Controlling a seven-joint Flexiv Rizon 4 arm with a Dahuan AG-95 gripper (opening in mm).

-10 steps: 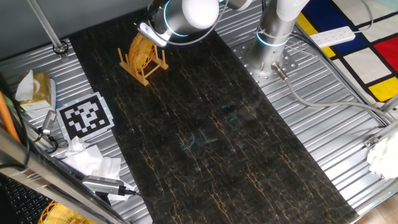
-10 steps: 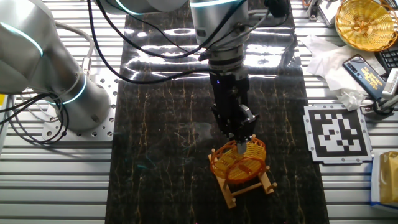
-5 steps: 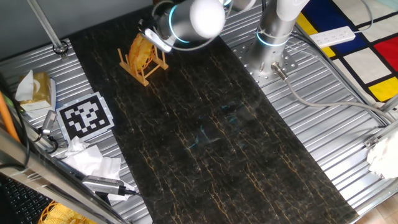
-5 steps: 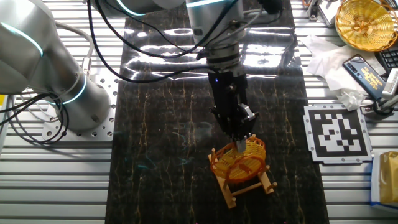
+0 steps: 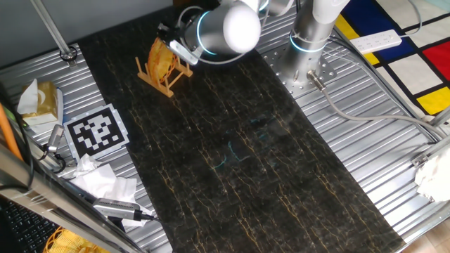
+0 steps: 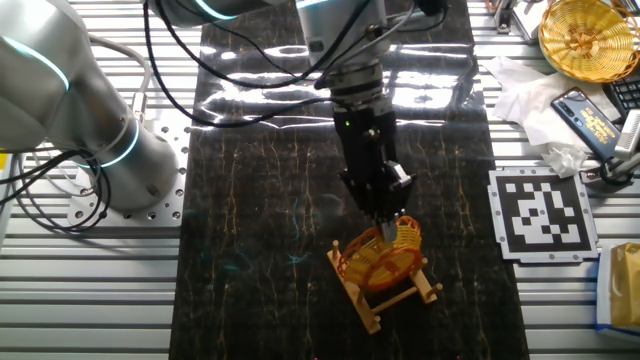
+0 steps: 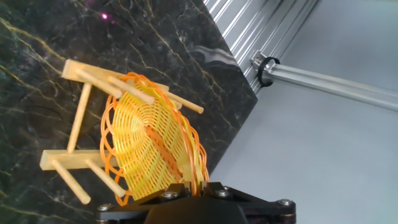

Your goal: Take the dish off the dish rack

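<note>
The dish [image 7: 152, 146] stands on edge between the pegs of the rack [image 7: 74, 134], and the gripper [image 6: 392, 226] has its fingers clamped on the dish's top rim, as the hand view shows the rim running into the jaw block. Against a second ago, the rack has turned on the mat [image 6: 260, 250]: in the other fixed view its base now sits more skewed and a little to the left, and the arm [image 5: 228, 28] has swung rightward in one fixed view. So the pull is dragging the rack along with the dish, which I judge means the dish is still wedged between pegs and not yet free. A straighter lift, in line with the pegs, seems needed
</note>
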